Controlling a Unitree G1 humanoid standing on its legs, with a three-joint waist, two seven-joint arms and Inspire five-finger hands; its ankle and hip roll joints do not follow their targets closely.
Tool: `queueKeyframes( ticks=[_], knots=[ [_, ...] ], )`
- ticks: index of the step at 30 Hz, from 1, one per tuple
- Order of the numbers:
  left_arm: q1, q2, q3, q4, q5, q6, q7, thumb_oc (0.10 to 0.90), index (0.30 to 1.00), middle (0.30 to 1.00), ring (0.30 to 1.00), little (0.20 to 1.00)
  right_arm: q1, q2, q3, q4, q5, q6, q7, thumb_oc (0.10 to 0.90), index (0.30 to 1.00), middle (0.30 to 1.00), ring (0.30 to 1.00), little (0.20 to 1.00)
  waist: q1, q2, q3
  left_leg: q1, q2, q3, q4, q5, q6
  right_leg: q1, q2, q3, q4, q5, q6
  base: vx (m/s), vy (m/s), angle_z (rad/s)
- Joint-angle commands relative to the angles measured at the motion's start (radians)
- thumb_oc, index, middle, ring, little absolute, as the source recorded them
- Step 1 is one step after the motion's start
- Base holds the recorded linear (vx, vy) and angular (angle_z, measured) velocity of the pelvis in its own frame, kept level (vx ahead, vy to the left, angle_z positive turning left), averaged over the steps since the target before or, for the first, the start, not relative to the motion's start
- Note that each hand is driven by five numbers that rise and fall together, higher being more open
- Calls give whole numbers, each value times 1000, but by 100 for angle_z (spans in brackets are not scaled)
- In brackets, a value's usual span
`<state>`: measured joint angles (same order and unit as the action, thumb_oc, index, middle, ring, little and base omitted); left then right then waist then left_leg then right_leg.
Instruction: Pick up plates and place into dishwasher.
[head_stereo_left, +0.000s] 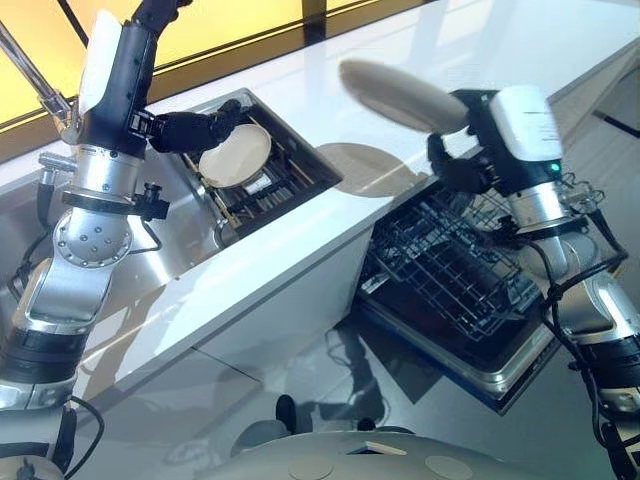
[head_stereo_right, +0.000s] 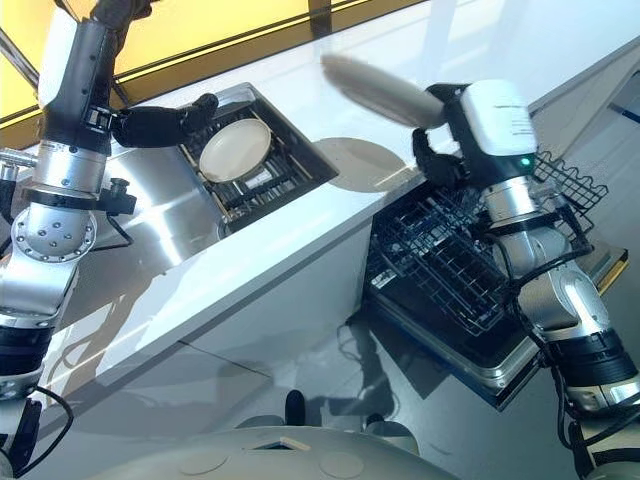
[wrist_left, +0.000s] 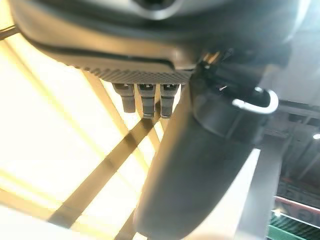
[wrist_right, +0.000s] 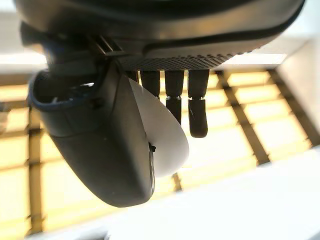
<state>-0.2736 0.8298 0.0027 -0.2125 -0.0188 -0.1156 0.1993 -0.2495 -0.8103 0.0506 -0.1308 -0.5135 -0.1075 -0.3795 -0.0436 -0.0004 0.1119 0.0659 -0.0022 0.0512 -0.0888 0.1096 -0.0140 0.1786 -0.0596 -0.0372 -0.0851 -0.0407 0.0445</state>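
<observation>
A cream plate (head_stereo_left: 235, 155) lies tilted on the dark rack in the sink (head_stereo_left: 178, 238). My left hand (head_stereo_left: 195, 128) hovers just beside its far-left rim, fingers (wrist_left: 144, 101) relaxed and holding nothing. A second cream plate (head_stereo_left: 398, 94) is up in the air over the counter's edge, tilted, with my right hand (head_stereo_left: 452, 168) shut on its lower right rim. In the right wrist view that plate (wrist_right: 167, 132) sits pinched between the thumb and the fingers (wrist_right: 198, 112). Below the right hand the dishwasher's wire rack (head_stereo_left: 450, 268) is pulled out.
The white countertop (head_stereo_left: 420, 50) runs from the sink to the far right. The dishwasher door (head_stereo_left: 500, 372) lies open and flat under the rack. A metal tap (head_stereo_left: 35, 75) stands at the sink's far left.
</observation>
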Motion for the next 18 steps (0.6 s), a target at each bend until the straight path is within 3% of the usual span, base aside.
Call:
queueKeyframes(
  ticks=[1, 5, 13, 18],
  knots=[
    [-20, -11, 54, 77, 6, -19, 49, 800, 900, 900, 900, 900, -64, -21, -156, -50, 18, -33, -183, 100, 300, 300, 300, 200, -2, -6, -111, 54, -74, -16, 2, -122, 42, -101, 35, 14, 48, 85, 50, 0, 0, 0],
    [4, -14, 67, 110, 5, -13, 35, 800, 900, 900, 900, 900, -22, -44, -230, -53, 20, -34, -216, 100, 300, 300, 300, 200, -13, -8, -115, 53, -74, -12, 2, -122, 41, -102, 37, 17, 41, 89, 51, -1, 1, -1],
    [10, -17, 74, 131, 2, 9, -19, 800, 900, 900, 900, 900, 29, -63, -313, -36, 8, 53, -264, 100, 300, 300, 300, 200, -28, -9, -118, 50, -72, 4, 2, -122, 42, -107, 42, 25, 40, 92, 51, -6, -2, -7],
    [50, -37, 77, 176, 20, 17, -33, 800, 900, 900, 900, 900, 135, -44, -391, -11, 77, 44, -249, 100, 300, 300, 300, 200, -53, -7, -118, 48, -69, 13, 2, -124, 44, -117, 47, 49, 49, 91, 54, -2, 0, -1]
  ],
)
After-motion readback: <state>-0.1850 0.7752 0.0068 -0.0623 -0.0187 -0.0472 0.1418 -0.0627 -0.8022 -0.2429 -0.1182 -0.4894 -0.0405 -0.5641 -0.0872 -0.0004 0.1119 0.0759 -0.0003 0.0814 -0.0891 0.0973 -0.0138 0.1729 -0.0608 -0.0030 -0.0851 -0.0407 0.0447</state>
